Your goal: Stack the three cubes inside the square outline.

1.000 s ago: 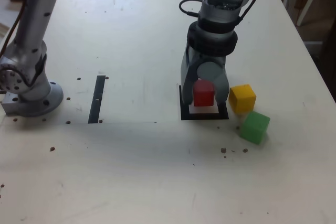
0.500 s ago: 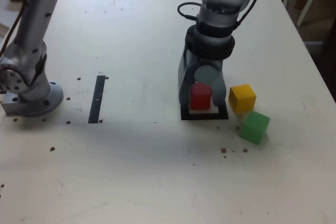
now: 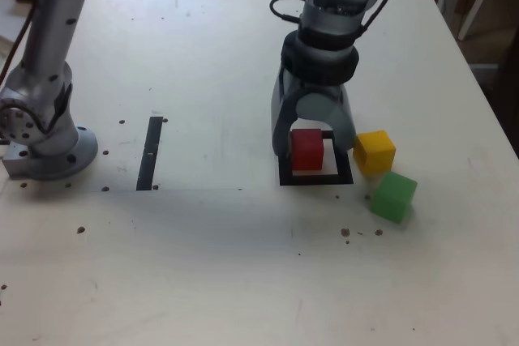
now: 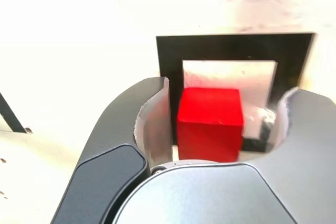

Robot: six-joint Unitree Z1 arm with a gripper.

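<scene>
The red cube [image 3: 306, 150] rests on the table inside the square outline [image 3: 316, 178], toward the side on the exterior view's left. My gripper [image 3: 315, 140] stands over it, open, one finger on each side and neither pressing the cube. In the wrist view the red cube [image 4: 210, 124] sits between the fingers of the gripper [image 4: 228, 92], over the black frame of the outline [image 4: 231, 48], with a wide gap on one side. On the exterior view's right, just outside the frame, are the yellow cube [image 3: 374, 151] and, nearer the camera, the green cube [image 3: 394, 195].
A straight black tape strip [image 3: 150, 153] lies on the exterior view's left. A grey arm base and column [image 3: 40, 131] stand at the far left edge. Small dark specks [image 3: 361, 232] dot the table near the green cube.
The jaws have spread apart and let go of the red cube, which now sits in the outline. The gripper has moved up and back a little.
</scene>
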